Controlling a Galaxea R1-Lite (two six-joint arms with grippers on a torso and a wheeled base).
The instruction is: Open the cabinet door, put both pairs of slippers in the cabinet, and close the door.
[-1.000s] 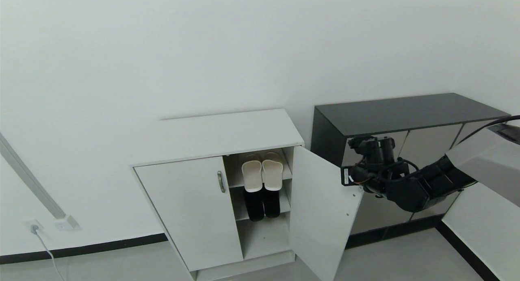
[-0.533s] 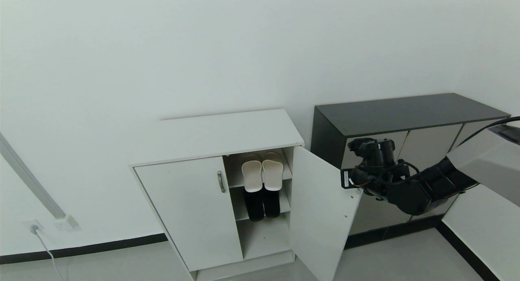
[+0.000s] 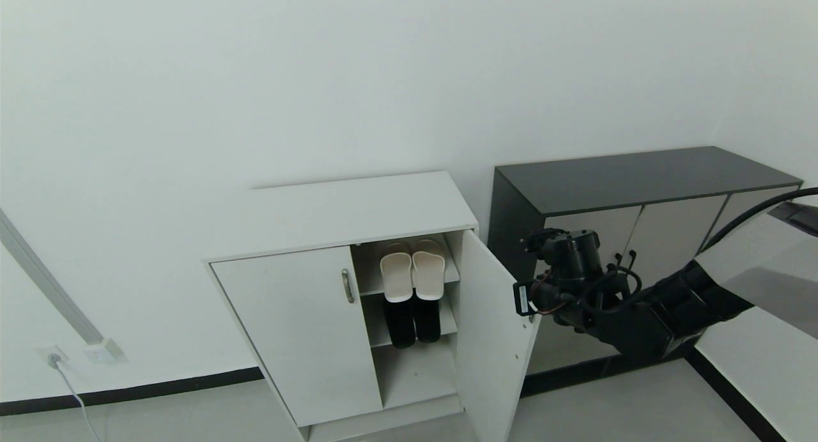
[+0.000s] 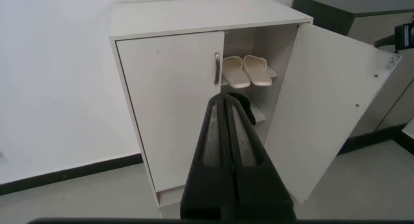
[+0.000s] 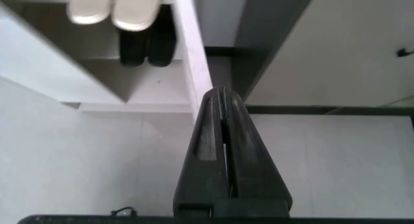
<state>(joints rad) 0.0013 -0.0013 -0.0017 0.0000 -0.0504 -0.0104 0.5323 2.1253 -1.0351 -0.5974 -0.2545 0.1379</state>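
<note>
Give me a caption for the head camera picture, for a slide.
Right end effector at the edge of the open door of the white cabinet, white slippers and black slippers shelved inside.

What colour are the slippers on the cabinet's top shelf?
The top-shelf slippers are cream white, clearest in the head view.

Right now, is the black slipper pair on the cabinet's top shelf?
No, the white slippers occupy it; the black slippers sit on the middle shelf below.

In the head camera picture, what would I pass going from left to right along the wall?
Wall socket → closed left door → white slippers → open right door → dark cabinet.
</note>
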